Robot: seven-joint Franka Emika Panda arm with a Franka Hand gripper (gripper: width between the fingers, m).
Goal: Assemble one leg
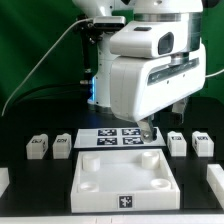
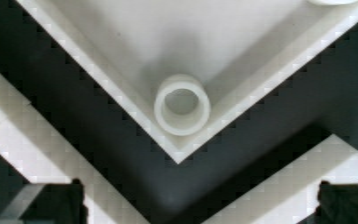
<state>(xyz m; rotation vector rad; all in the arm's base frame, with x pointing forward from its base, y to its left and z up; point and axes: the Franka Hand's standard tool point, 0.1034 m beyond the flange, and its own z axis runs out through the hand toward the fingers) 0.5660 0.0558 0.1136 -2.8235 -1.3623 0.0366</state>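
The wide white panel (image 1: 88,181) with raised rim lies at the front middle of the table. My gripper (image 1: 149,131) hangs over its near corner on the exterior view's right. The wrist view looks straight down on that corner (image 2: 247,70) and its round socket (image 2: 181,103). My gripper (image 2: 194,200) is open and empty, with its dark fingertips (image 2: 46,198) wide apart on either side of the corner. Short white legs with tags stand on the table: two on the exterior view's left (image 1: 37,148) (image 1: 62,145) and two on its right (image 1: 177,143) (image 1: 202,144).
The marker board (image 1: 112,137) lies flat just behind the panel. Further white parts show at the table's edges on the exterior view's left (image 1: 3,180) and right (image 1: 215,180). The arm's bulk hides the table's back middle.
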